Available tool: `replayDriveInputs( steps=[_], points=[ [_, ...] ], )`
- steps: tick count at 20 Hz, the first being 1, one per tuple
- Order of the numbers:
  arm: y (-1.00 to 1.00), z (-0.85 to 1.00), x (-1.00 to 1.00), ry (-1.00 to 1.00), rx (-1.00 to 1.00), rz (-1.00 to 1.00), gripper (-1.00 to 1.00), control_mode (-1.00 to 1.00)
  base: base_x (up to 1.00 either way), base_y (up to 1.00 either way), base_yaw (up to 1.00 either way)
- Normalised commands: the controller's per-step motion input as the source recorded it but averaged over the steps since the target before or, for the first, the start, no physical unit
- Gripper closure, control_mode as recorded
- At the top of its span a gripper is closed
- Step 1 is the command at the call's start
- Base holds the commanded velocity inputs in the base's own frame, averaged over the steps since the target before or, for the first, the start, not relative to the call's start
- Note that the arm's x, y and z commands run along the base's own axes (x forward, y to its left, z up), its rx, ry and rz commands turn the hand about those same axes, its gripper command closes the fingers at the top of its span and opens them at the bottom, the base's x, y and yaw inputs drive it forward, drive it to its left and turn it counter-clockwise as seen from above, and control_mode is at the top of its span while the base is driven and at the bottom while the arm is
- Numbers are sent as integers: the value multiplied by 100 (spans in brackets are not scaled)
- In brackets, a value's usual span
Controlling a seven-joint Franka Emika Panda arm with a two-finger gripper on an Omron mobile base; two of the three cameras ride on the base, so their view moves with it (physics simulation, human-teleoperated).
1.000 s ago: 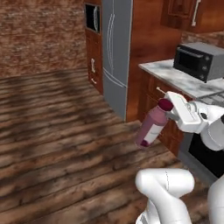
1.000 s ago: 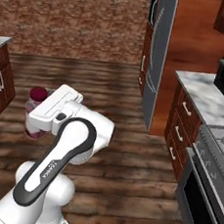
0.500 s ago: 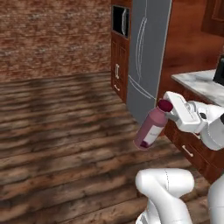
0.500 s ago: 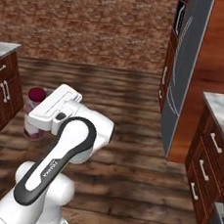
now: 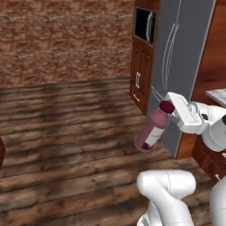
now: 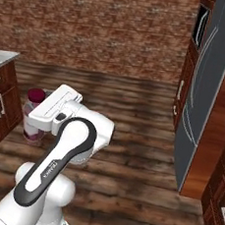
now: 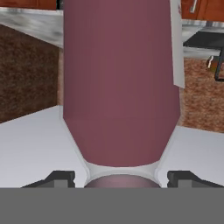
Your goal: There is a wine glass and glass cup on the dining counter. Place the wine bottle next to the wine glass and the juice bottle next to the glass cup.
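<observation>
The pincer (image 5: pixel 171 111) is clamped on the juice bottle (image 5: pixel 151 127) right at its dark cap and neck, and the bottle hangs tilted in the air above the wooden floor (image 5: pixel 66 132), beside the grey fridge (image 5: pixel 181 66). It looks like smooth, stiff plastic, likely weighty if full, so that high hold lets the body swing and could slip. A hold lower on the shoulder or around the labelled body would probably be steadier for setting it upright.
</observation>
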Motion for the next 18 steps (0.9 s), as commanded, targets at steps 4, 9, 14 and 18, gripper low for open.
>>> replayDriveInputs(
  steps=[4, 9, 14, 18],
  points=[
    [0, 0, 0, 0, 0, 0, 100, 100, 100, 0, 17],
    [0, 0, 0, 0, 0, 0, 100, 100, 100, 0, 15],
    [0, 0, 0, 0, 0, 0, 100, 100, 100, 7, 15],
    [0, 0, 0, 0, 0, 0, 100, 100, 100, 17, 16]
  ],
)
